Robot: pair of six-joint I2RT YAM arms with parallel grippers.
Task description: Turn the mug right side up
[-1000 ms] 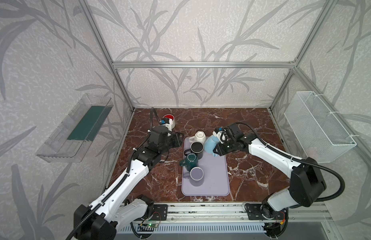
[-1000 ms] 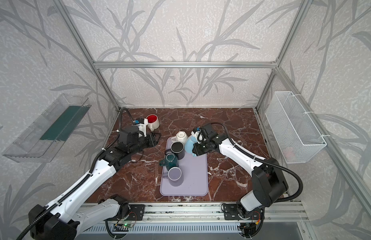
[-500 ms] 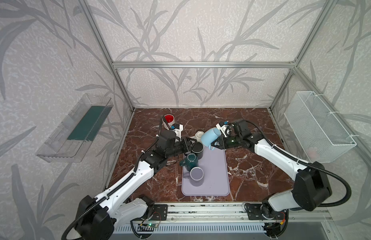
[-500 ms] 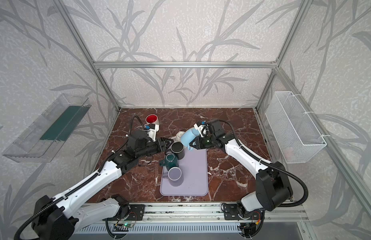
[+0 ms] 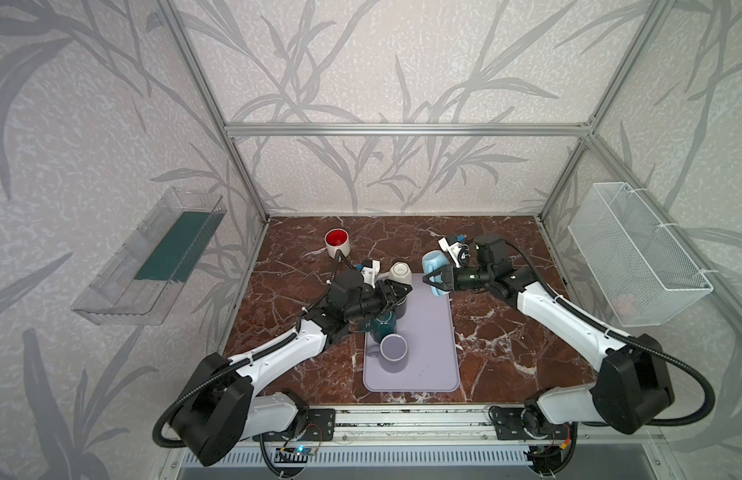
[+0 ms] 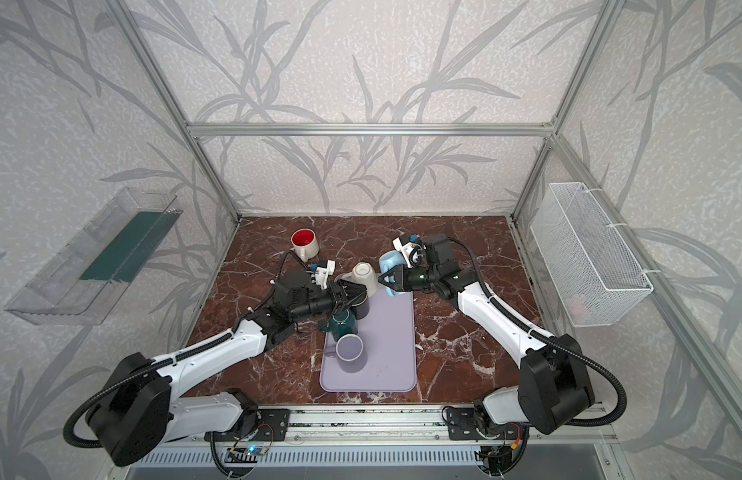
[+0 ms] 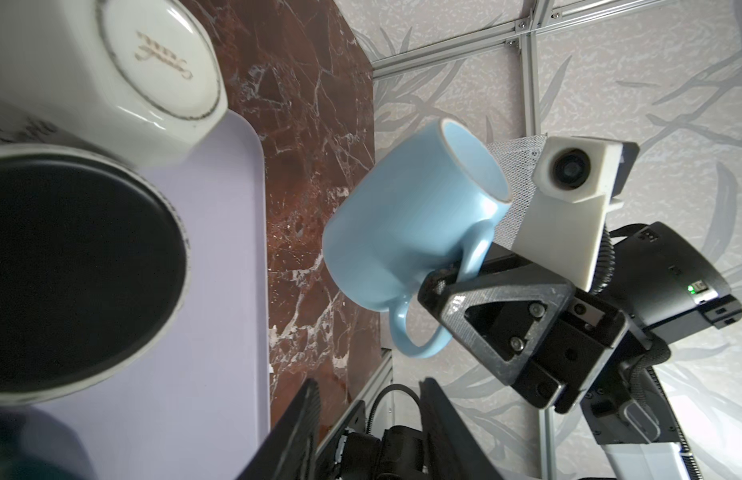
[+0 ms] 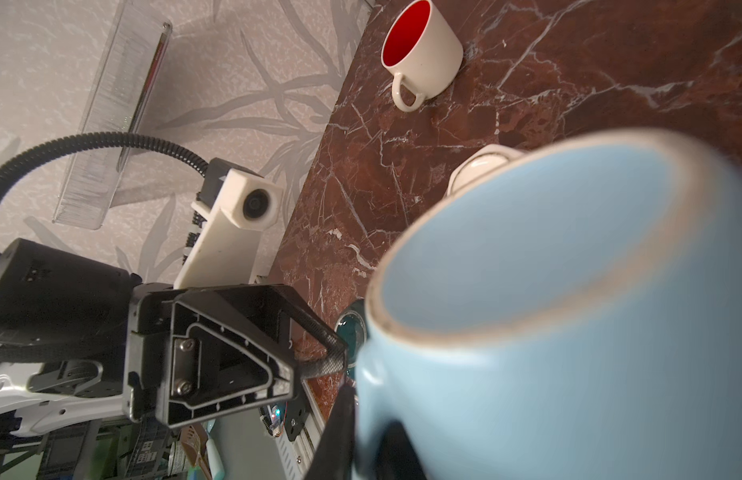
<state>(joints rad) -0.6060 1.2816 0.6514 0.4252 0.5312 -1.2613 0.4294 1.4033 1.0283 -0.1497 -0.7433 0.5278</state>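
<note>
Now the right gripper (image 5: 428, 279) is clenching the blue mug (image 5: 435, 262) by its handle, just right of centre, above the upper corner of the purple mat (image 5: 427, 353). Lifted off the mat, it seems to be tipping mouth-upward, nearly righted.

Glossy light blue mug (image 5: 433, 266) with a pale rim hangs aloft by its handle, tilted, mouth angled obliquely upward.

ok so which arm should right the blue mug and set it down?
Right. The right gripper is shut on the handle of the blue mug, which hangs tilted above the far corner of the mat. The left gripper is open and empty by the black mug; using it would likely need a handover.
</note>
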